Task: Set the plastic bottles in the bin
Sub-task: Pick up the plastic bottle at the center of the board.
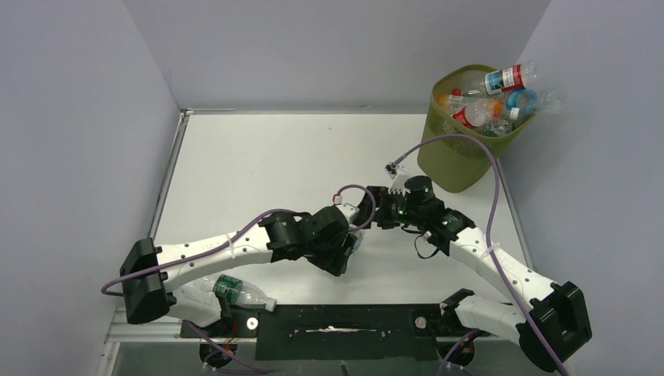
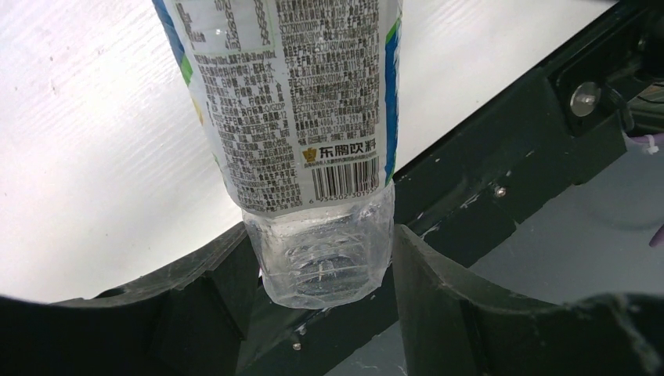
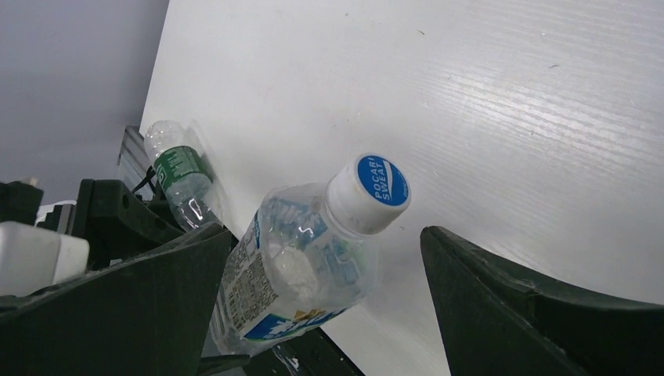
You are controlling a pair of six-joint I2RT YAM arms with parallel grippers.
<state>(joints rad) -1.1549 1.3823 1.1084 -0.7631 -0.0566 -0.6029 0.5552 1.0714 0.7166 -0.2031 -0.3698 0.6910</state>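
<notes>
Slippage is the worry: left end effector (image 2: 325,266) clamped on just the base of the Pocari Sweat bottle (image 2: 290,102) above the bench (image 1: 258,172), right end effector (image 3: 321,235) spread wide around its cap (image 3: 368,192), bin (image 1: 458,157) already heaped.
</notes>
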